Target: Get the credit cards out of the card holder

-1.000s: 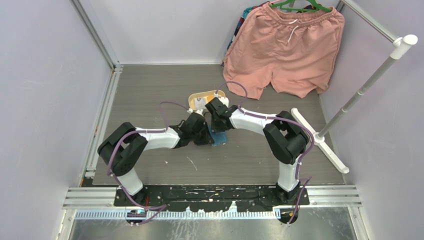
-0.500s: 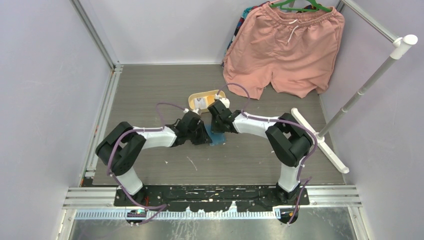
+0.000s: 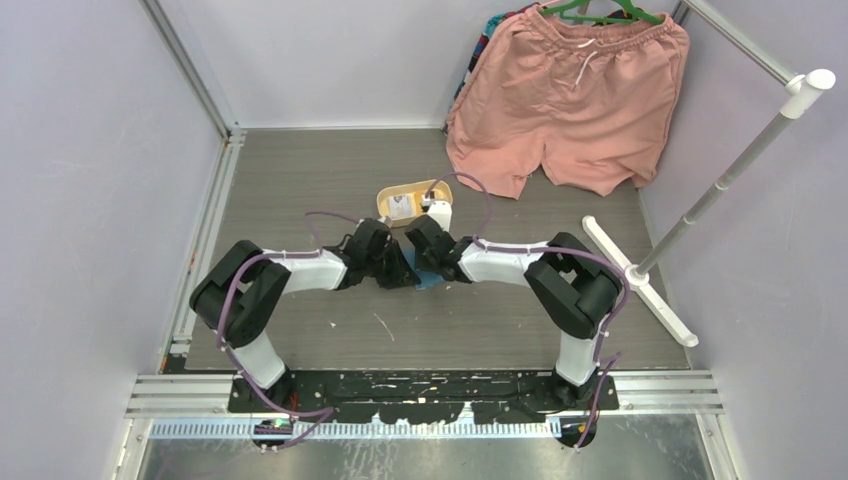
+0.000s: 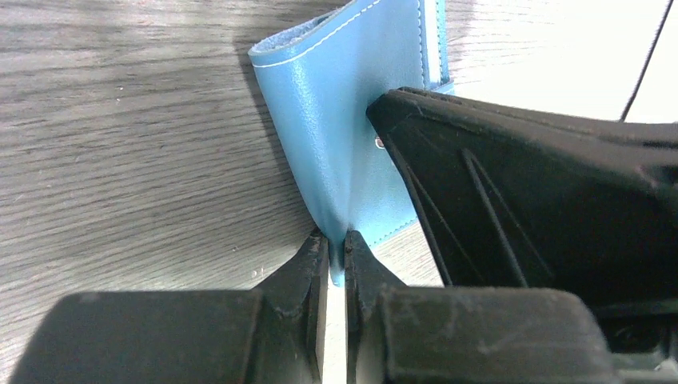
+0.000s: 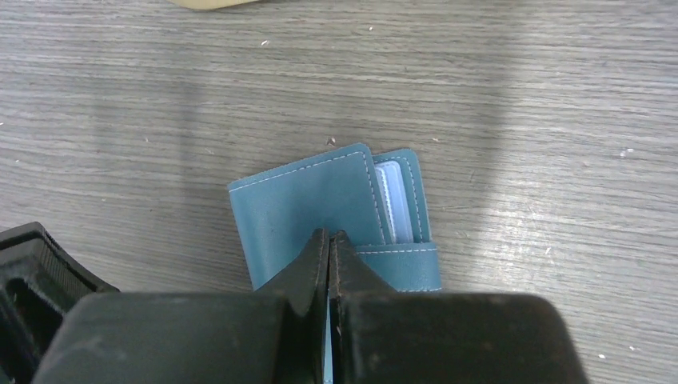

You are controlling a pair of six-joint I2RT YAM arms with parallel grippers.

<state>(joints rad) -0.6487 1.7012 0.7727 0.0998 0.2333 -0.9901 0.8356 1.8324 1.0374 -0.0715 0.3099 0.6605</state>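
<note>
The teal-blue card holder (image 3: 434, 280) lies mid-table between both arms. My left gripper (image 4: 336, 240) is shut on the lower edge of its raised cover (image 4: 336, 120). My right gripper (image 5: 329, 236) is shut too, with a thin blue flap of the card holder (image 5: 304, 204) pinched between its fingers. Whitish credit cards (image 5: 392, 204) show edge-on inside the pocket under the half-lifted cover. In the top view the two grippers (image 3: 408, 274) (image 3: 428, 268) meet tip to tip over the holder. The right gripper's black body (image 4: 520, 200) fills the right of the left wrist view.
A yellow oval tray (image 3: 386, 199) with a whitish item in it sits just beyond the grippers. Pink shorts (image 3: 570, 100) hang at the back right. A white rack pole and foot (image 3: 640, 280) stand on the right of the table.
Both grippers and the card holder have shifted a little to the left. Both grips are unchanged.
</note>
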